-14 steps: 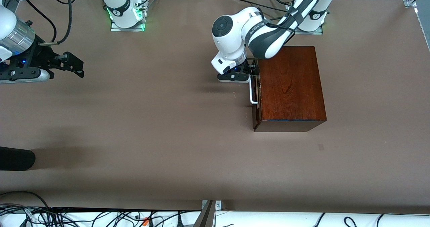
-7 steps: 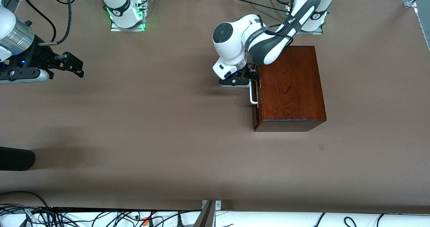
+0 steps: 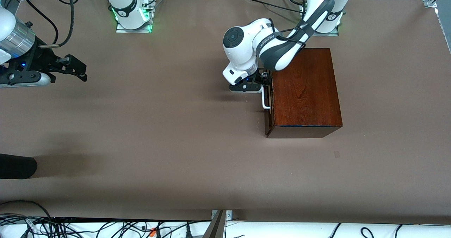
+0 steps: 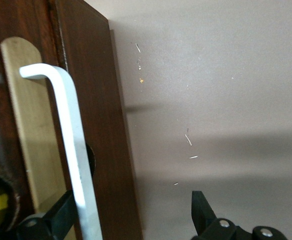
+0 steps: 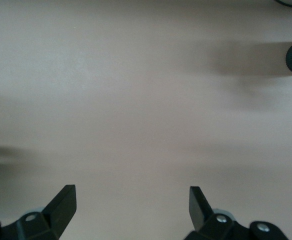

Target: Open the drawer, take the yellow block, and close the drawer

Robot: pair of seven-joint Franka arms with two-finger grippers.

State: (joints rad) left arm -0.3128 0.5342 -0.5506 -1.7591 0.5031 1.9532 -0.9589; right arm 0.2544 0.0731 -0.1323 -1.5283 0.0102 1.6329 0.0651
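A dark reddish-brown wooden box (image 3: 304, 91) sits on the brown counter (image 3: 176, 142) toward the left arm's end. Its drawer (image 3: 268, 104) is shut, the white handle (image 3: 265, 98) facing the right arm's end. The left pincer (image 3: 263, 81) is at the handle's upper end. The right pincer (image 3: 75, 68) hangs spread over bare counter, waiting.

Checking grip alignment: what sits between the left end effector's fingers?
In the left wrist view, the handle of the drawer lies between the open left end effector's fingers, beside one finger.

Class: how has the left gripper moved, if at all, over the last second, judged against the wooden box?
Yes. The left gripper has come down a little beside the wooden box, at the handle.
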